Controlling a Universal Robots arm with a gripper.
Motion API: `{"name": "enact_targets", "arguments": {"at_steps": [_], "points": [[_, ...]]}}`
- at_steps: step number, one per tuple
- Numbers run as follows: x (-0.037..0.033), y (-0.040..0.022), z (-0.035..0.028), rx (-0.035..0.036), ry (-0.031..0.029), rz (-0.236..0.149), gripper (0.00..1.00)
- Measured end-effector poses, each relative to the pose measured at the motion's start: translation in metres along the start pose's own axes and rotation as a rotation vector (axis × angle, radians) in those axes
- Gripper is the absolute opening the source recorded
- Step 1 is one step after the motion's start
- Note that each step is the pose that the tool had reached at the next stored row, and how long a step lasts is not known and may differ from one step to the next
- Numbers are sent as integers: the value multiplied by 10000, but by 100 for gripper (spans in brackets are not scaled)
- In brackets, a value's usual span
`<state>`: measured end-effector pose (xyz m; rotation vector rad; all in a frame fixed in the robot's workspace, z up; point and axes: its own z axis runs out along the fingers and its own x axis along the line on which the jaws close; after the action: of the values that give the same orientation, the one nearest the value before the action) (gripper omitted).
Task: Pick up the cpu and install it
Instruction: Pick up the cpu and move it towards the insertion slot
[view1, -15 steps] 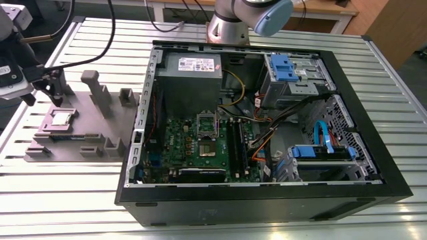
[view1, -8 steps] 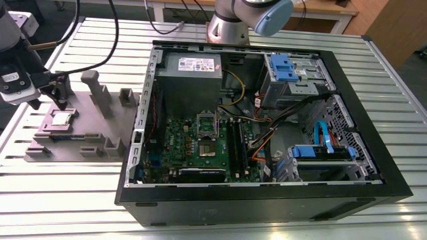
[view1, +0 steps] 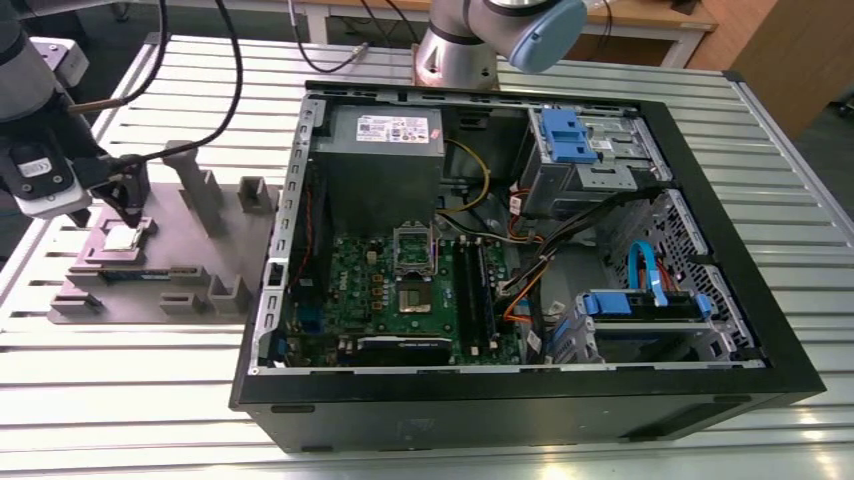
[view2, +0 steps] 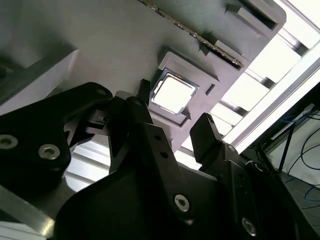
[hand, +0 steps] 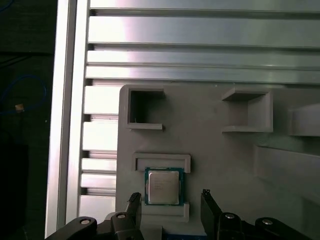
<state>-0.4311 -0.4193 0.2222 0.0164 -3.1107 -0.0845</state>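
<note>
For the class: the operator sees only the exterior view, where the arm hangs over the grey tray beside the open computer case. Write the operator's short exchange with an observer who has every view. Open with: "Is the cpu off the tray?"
Operator: Is the cpu off the tray?
Observer: No. In the first wrist view the cpu lies flat in its framed square recess in the tray, silver top up.
Operator: Are the fingers shut on it?
Observer: No. The gripper is open. Its fingers stand one on each side of the cpu, set wider than it.
</note>
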Motion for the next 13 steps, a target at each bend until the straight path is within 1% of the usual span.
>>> {"name": "enact_targets", "arguments": {"at_steps": [2,9,13], "points": [[-1,-1,24,-2,-3,57,59],[-3,-6,123,-16,-4,70,59],[-2,-3,134,-15,-3,85,59]]}}
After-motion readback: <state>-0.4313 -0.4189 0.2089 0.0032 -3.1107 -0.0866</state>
